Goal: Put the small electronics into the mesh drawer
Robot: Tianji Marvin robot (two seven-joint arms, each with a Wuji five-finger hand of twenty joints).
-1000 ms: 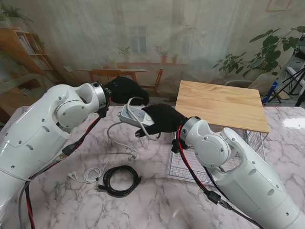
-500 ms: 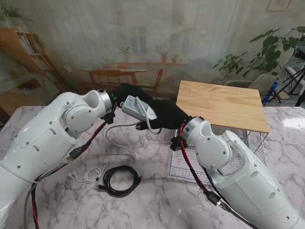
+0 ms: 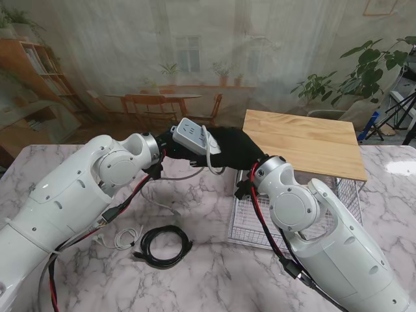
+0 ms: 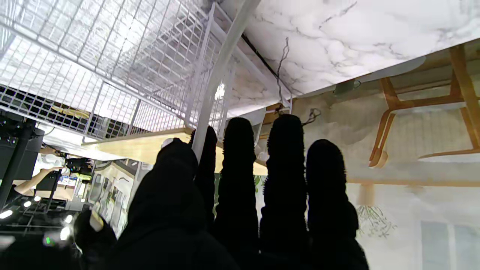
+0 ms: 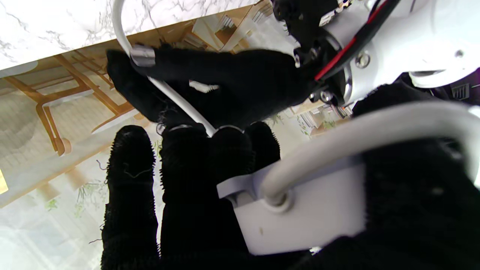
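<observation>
You will find no readable text, brand, number or sign in any view. The white power strip (image 3: 193,136) shows only its socket holes, and its underside (image 5: 300,213) is blank. Background equipment carries small bright patches too blurred to read.

The right hand has carried the power strip (image 3: 193,136) higher, seemingly toward the drawer.

The white marble table (image 3: 214,279) carried a coiled black cable (image 3: 162,245), a small white cable (image 3: 120,238), and the mesh drawer (image 3: 250,221) under what looked like a wooden board (image 3: 302,142).
</observation>
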